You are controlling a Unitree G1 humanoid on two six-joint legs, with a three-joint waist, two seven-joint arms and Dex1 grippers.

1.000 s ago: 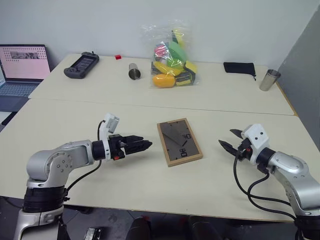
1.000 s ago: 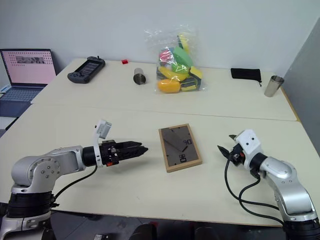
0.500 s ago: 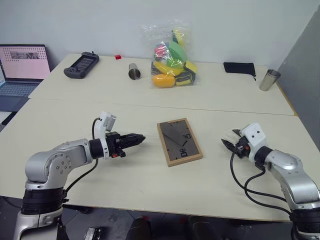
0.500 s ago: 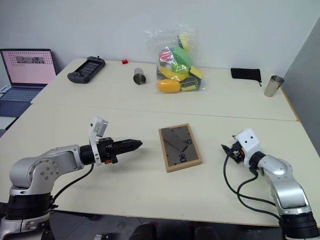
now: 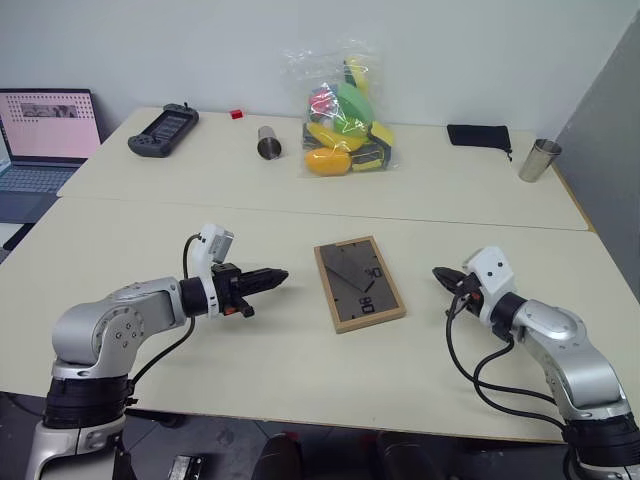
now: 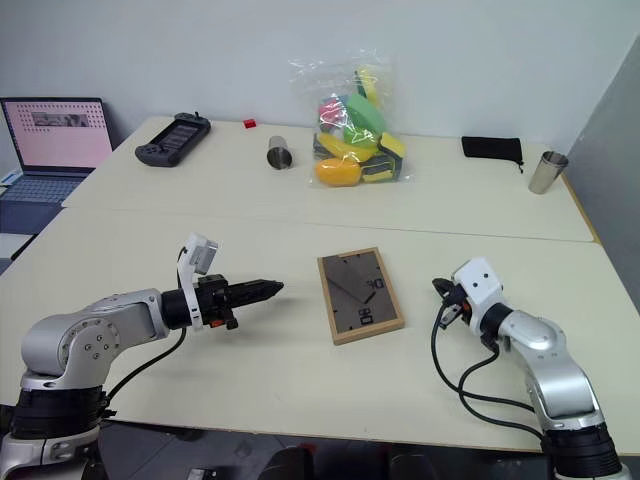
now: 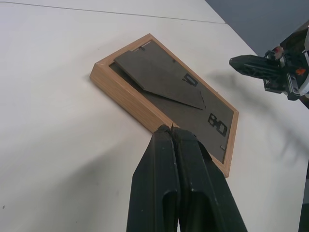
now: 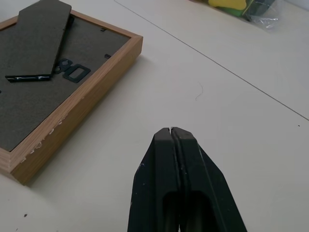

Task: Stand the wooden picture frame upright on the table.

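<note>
The wooden picture frame lies flat and face down in the middle of the cream table. Its dark back panel and folded stand face up. My left gripper is shut and empty. It hovers just left of the frame and points at its left edge. On the other side my right gripper is also shut and empty, a short gap from the frame's right edge. Neither gripper touches the frame.
On the far half of the table, past the seam, are a handheld console, a small red piece, a metal cup on its side, a clear bag of colourful items, a black pouch and an upright metal cup. A laptop sits far left.
Both grippers have gone from open to shut. The right gripper has moved slightly left, closer to the frame. The frame has not moved.
</note>
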